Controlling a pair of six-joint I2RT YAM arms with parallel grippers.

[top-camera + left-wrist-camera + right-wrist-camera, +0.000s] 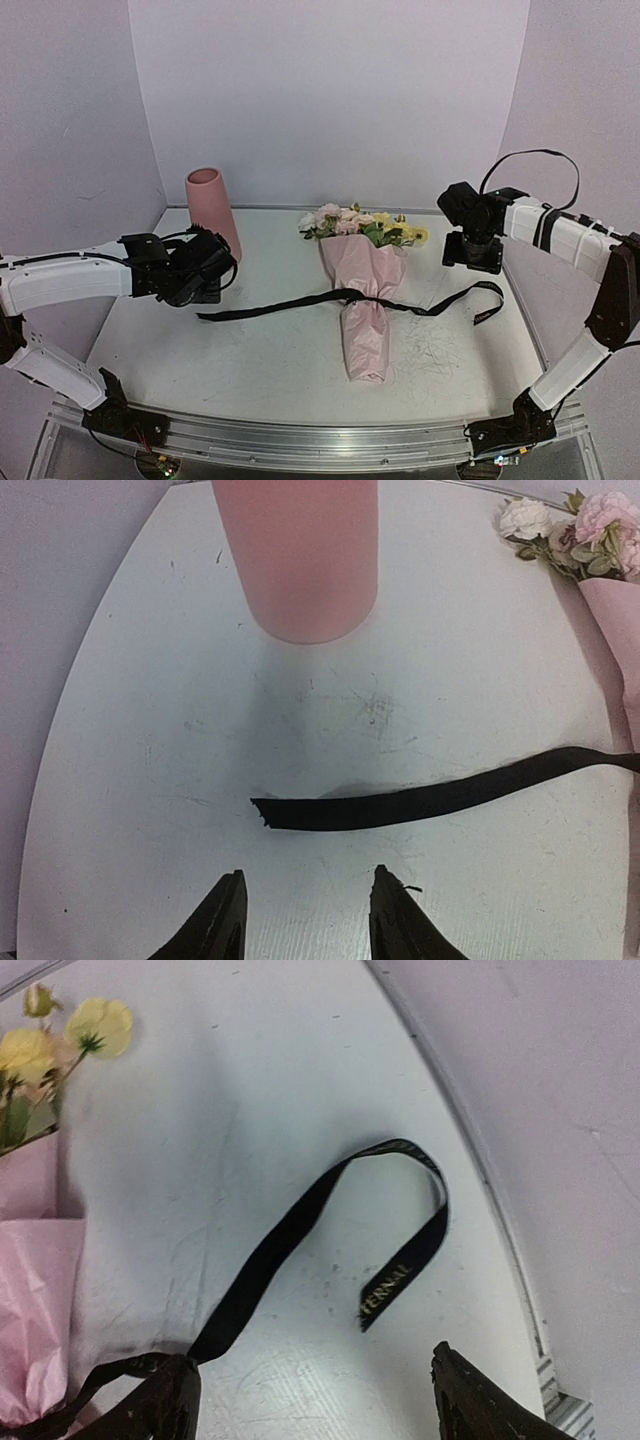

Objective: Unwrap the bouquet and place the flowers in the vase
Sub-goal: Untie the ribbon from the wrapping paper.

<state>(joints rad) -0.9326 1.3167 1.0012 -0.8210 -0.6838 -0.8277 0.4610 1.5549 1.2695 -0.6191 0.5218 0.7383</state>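
— Holding anything, the left gripper (305,885)?
— No, jaws partly apart, empty, the black ribbon (420,800) ending just ahead. Right gripper (312,1360) gapes wide, empty too.
— The bouquet (365,290)?
— Lying wrapped on the table (270,370), ribbon across it; pink vase (212,205) upright just beyond the left gripper

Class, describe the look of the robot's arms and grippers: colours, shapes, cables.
The left arm and right arm have white shells and black joints. The left gripper and right gripper are black with tapered fingers. A black cable loops above the right arm.
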